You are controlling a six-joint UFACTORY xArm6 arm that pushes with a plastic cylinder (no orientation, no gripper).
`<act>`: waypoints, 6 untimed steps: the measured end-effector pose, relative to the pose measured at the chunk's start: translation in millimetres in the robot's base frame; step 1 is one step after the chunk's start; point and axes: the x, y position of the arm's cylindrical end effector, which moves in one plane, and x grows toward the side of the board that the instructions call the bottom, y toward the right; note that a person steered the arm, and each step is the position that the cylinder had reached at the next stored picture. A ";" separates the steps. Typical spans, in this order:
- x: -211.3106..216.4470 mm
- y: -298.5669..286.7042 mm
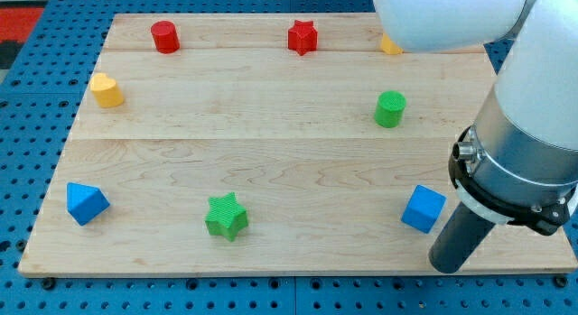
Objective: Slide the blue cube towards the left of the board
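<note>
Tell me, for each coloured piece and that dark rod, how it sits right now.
blue cube: flat on board, just left of my tip.
my tip: beside the cube, contact unclear.
blue triangular block: lower left corner.
green star: flat.
green cylinder: upright.
red cylinder: upright.
red star: flat.
yellow heart-like block: left edge.
yellow block: mostly hidden by arm.

A yellow block [390, 46] peeks out at the view's top, mostly hidden behind the white arm [452, 17], so its shape can't be made out. The arm itself runs off the view's top and right edges. The counter [271, 107] loses its far right corner behind that arm.
</note>
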 end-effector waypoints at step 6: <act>-132.6 -101.1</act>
